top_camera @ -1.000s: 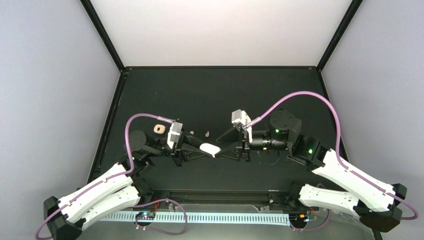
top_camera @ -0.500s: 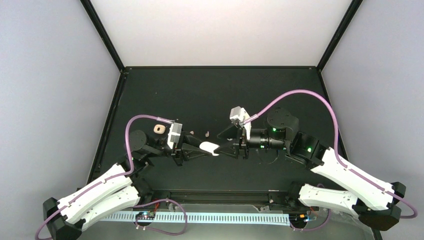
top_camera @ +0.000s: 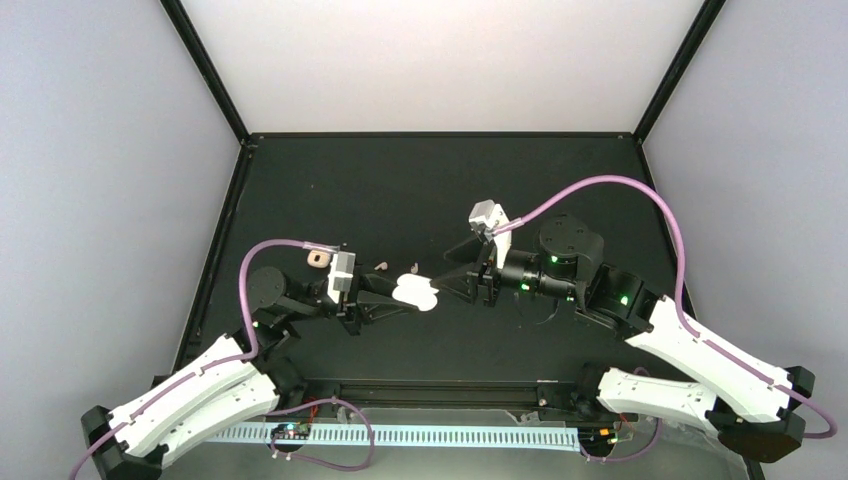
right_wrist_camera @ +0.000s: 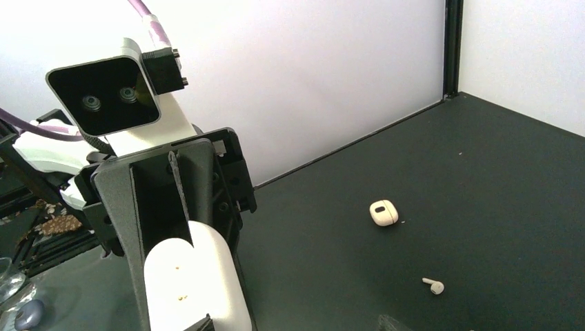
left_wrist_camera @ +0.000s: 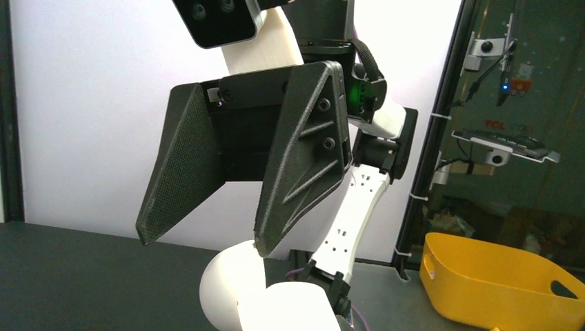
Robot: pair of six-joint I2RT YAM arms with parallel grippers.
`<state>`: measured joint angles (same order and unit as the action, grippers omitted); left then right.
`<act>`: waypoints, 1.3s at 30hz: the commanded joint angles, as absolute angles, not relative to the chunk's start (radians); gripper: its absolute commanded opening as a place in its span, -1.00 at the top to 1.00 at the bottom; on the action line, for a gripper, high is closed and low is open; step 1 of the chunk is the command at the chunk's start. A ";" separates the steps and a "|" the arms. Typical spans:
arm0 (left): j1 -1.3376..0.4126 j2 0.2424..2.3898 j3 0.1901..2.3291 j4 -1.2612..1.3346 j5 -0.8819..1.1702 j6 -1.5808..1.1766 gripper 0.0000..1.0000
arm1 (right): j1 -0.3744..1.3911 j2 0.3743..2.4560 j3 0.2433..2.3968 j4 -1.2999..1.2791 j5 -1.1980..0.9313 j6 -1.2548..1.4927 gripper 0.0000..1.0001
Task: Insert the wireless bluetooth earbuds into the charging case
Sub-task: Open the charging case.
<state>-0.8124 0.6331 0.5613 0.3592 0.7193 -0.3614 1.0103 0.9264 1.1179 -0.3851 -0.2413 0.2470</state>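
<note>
Two hands at one charging case

Mid-counter, just ahead of the arm bases: white charging case (top_camera: pixel 415 293) held up off the counter (top_camera: pixel 420 190), left hand (top_camera: pixel 398 294) clenched on it from the left side. Seen from the right wrist, wedged between the black fingers (right_wrist_camera: pixel 117 207), pale flat face toward the lens, a couple of tiny gold specks on it. From above, reading as two white rounded lobes side by side. From the left wrist, likewise two rounded halves. Open at the hinge by the look of it, though hard to say for sure.

Facing it from the opposite side, right hand (top_camera: pixel 441 273), spread wide, gripping nothing. In the left wrist view, one black fingertip (left_wrist_camera: pixel 265 234) right down at the upper rounded half of the case, touching or as good as. Other fingertip out to the side, clear of the case.

Out on the counter, two pale earbuds (top_camera: pixel 380 265), loose: one just beyond the left hand's fingers, the other just beyond the case, both apart from it. Short stem plain on the one caught by the right wrist camera.

Further left, beside the left wrist camera, small beige rounded piece (top_camera: pixel 318 259) with a dark spot, also down on the counter.

Off past the counter edge in the left wrist view, yellow bin (left_wrist_camera: pixel 497 283).
</note>
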 commanded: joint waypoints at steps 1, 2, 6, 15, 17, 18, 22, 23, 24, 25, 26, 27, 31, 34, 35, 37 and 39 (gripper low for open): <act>-0.816 0.585 0.537 0.383 0.701 -0.340 0.97 | 1.005 0.907 1.149 -0.380 -0.194 0.270 -0.21; -0.816 0.579 0.531 0.385 0.691 -0.342 0.97 | 1.004 0.906 1.148 -0.376 -0.201 0.272 -0.23; -0.816 0.547 0.511 0.388 0.635 -0.347 0.97 | 1.005 0.897 1.149 -0.363 -0.218 0.283 -0.34; -0.817 0.453 0.477 0.340 0.529 -0.341 0.97 | 0.983 0.882 1.093 -0.309 -0.340 0.286 -0.37; -0.816 0.457 0.476 0.346 0.553 -0.341 0.97 | 0.998 0.936 1.123 -0.315 -0.474 0.268 -0.41; -0.816 0.463 0.480 0.351 0.575 -0.341 0.97 | 1.017 0.960 1.137 -0.337 -0.489 0.245 -0.42; -0.817 0.500 0.510 0.360 0.659 -0.338 0.97 | 1.061 0.996 1.159 -0.355 -0.542 0.200 -0.43; -0.816 0.506 0.516 0.361 0.671 -0.339 0.97 | 1.066 1.005 1.165 -0.364 -0.554 0.194 -0.43; -0.816 0.511 0.520 0.362 0.683 -0.339 0.97 | 1.072 1.012 1.174 -0.378 -0.549 0.184 -0.42; -0.816 0.515 0.523 0.367 0.693 -0.339 0.97 | 1.076 1.017 1.179 -0.390 -0.534 0.178 -0.41; -0.816 0.521 0.524 0.378 0.710 -0.340 0.97 | 1.078 1.018 1.178 -0.392 -0.521 0.175 -0.40; -0.816 0.526 0.528 0.382 0.720 -0.341 0.97 | 1.078 1.015 1.176 -0.393 -0.507 0.173 -0.39; -0.817 0.552 0.546 0.383 0.757 -0.341 0.97 | 1.078 1.012 1.176 -0.409 -0.430 0.170 -0.36; -0.816 0.561 0.556 0.384 0.780 -0.340 0.97 | 1.078 1.008 1.175 -0.419 -0.344 0.176 -0.34; -0.816 0.561 0.558 0.383 0.784 -0.339 0.97 | 1.078 1.008 1.176 -0.425 -0.323 0.179 -0.33; -0.816 0.561 0.560 0.382 0.788 -0.339 0.97 | 1.078 1.011 1.180 -0.432 -0.292 0.184 -0.33; -0.817 0.558 0.563 0.380 0.794 -0.336 0.97 | 1.079 1.008 1.181 -0.435 -0.251 0.194 -0.32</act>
<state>-0.8131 0.5617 0.5091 0.3515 0.7307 -0.3504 1.0801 1.0180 1.1534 -0.4133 -0.3824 0.1883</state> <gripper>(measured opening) 0.228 0.665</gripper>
